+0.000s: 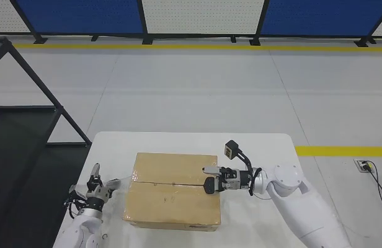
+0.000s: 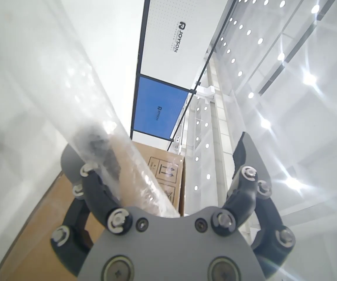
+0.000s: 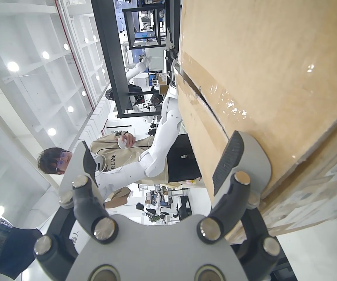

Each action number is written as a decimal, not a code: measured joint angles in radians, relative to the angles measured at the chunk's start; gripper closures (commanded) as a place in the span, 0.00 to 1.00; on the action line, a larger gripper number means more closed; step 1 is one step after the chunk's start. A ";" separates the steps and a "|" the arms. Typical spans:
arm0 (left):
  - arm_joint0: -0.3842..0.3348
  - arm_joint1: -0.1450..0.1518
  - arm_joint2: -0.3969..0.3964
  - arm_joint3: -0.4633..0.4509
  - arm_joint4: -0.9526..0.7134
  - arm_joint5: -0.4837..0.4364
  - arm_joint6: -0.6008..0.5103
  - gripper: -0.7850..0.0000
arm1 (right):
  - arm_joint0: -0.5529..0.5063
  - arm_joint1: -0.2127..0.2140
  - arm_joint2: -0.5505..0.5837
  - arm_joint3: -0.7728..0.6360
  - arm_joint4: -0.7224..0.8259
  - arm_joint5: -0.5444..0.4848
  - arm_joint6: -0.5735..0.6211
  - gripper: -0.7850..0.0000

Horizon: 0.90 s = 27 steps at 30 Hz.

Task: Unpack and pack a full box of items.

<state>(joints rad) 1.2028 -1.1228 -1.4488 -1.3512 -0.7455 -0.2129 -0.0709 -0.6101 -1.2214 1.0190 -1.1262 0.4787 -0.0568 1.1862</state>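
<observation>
We judge the task barely begun. The box (image 1: 172, 192) sits shut at the middle of the worktop (image 1: 253, 149), its two flaps meeting along a seam (image 3: 203, 100). The opening, the emptying and the repacking are all left to do.

The right pincer (image 1: 208, 177) is at the box's 3 o'clock edge, over the end of the seam. It is spread open and grips nothing, with one ribbed pad resting against the cardboard. The left pincer (image 1: 103, 178) is held in the air at the box's 9 o'clock, just beside it. Its jaws are also wide apart.

A strip of clear film (image 2: 92, 112) lies across one finger of the left pincer. We cannot tell whether it clings there or is merely draped.

The box is plain brown corrugated card, matte and flat-sided with square corners. Glossy clear tape (image 3: 230, 106) runs along the seam and wrinkles where it catches the light. A dark slit shows between the flaps, so we think the seal is already parted there.
</observation>
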 measured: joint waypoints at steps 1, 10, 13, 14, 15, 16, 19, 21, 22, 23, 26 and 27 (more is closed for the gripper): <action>-0.005 -0.002 -0.003 0.003 -0.006 -0.008 0.004 0.00 | 0.000 0.000 0.000 0.001 0.000 -0.001 0.000 0.00; -0.008 -0.009 -0.072 -0.054 -0.044 -0.072 0.034 0.00 | 0.009 -0.002 -0.003 0.015 0.002 -0.003 0.007 0.00; 0.010 -0.008 -0.106 -0.102 -0.040 -0.079 0.037 0.00 | 0.013 -0.004 -0.005 0.023 0.005 -0.006 0.010 0.00; 0.016 -0.008 -0.115 -0.116 -0.038 -0.080 0.037 0.00 | 0.015 -0.004 -0.005 0.025 0.006 -0.008 0.010 0.00; 0.022 -0.007 -0.123 -0.130 -0.035 -0.082 0.037 0.00 | 0.016 -0.005 -0.006 0.028 0.006 -0.009 0.010 0.00; 0.031 -0.007 -0.132 -0.150 -0.026 -0.086 0.036 0.00 | 0.017 -0.005 -0.007 0.030 0.008 -0.011 0.010 0.00; 0.054 -0.008 -0.148 -0.195 -0.004 -0.090 0.037 0.00 | 0.021 -0.007 -0.009 0.036 0.009 -0.017 0.009 0.00; 0.068 -0.009 -0.157 -0.223 0.007 -0.091 0.040 0.00 | 0.022 -0.008 -0.010 0.040 0.010 -0.020 0.009 0.00; 0.073 -0.010 -0.161 -0.234 0.010 -0.092 0.041 0.00 | 0.023 -0.008 -0.010 0.042 0.011 -0.022 0.010 0.00; 0.078 -0.010 -0.164 -0.245 0.014 -0.094 0.042 0.00 | 0.024 -0.008 -0.010 0.044 0.012 -0.022 0.010 0.00; 0.094 -0.012 -0.175 -0.279 0.035 -0.101 0.045 0.00 | 0.024 -0.009 -0.010 0.049 0.015 -0.025 0.011 0.00; 0.099 -0.012 -0.179 -0.288 0.047 -0.104 0.048 0.00 | 0.024 -0.010 -0.010 0.050 0.016 -0.025 0.011 0.00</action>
<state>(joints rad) 1.3017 -1.1353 -1.6275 -1.6391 -0.6989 -0.3170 -0.0230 -0.5857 -1.2311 1.0091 -1.0766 0.4942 -0.0823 1.1971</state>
